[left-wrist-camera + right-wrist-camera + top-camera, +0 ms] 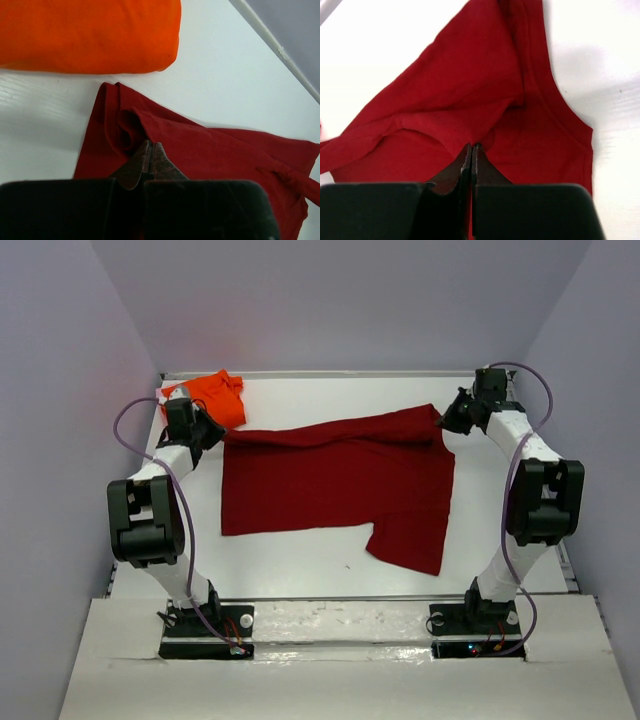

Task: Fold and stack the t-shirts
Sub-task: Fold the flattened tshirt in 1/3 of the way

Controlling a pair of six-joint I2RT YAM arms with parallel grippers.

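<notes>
Closest to its wrist lens, the left hand (150, 150) is closed tip to tip on a pucker of the crimson t-shirt (210, 150), near one end of the cloth's far edge. Just beyond that hand and a little to its left lies the orange t-shirt (90, 35), already folded into a compact pad on the bench (225, 75). A strip of bare bench shows between the two shirts.

The right hand (471, 147) is likewise clamped on the crimson shirt, with a fold bunched right at its tips and a stitched edge running off to its right.

From above, the crimson shirt spans the gap between the two hands. Its far edge is drawn into a line from one to the other, and the rest lies fairly flat on the bench behind them, toward the arm bases. One flap pokes out behind the right hand.

The shirt looks light, thin and entirely limp. It will likely sag in the middle when lifted and drag along the bench rather than slide cleanly. It is not fragile, but a shallow pinch could let one layer slip free. The stitched edges and corners seem the best places to hold, since the fabric is thicker there and pulls the whole panel evenly.
</notes>
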